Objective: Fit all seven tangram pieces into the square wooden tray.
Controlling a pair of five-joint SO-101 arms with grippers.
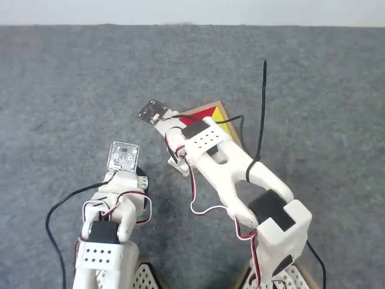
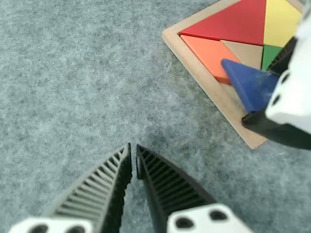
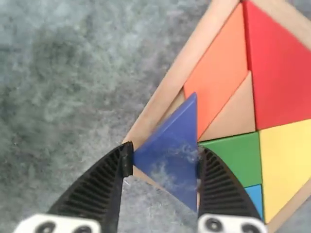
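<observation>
The right gripper (image 3: 164, 156) is clamped on the blue triangle (image 3: 172, 136), one ribbed finger against a corner of the piece and the other against its opposite edge. It holds the piece over the near corner of the square wooden tray (image 3: 165, 92). The triangle's tip points in toward the seam between the orange piece (image 3: 218, 82) and the tan triangle (image 3: 233, 116), while its wide end overhangs the tray's rim and the grey table (image 2: 73, 73) beyond. It is not seated; a strip of bare tray floor shows between its tip and the rim. The red triangle (image 3: 282, 73), yellow triangle (image 3: 286, 160), green piece (image 3: 238, 153) and a small light-blue piece (image 3: 252, 196) lie flat in the tray around that gap. The blue piece looks like thin painted wood: probably light, rigid and smooth-faced, so it should not bend or crush, though it could slip or swivel, since one contact is a corner. Holding it across two flat edges would likely steady it better, and the tight gap probably needs its sides lined up with its neighbours before release. The left gripper (image 2: 133, 148) hangs above bare table off the tray's edge, its fingers together on nothing.
</observation>
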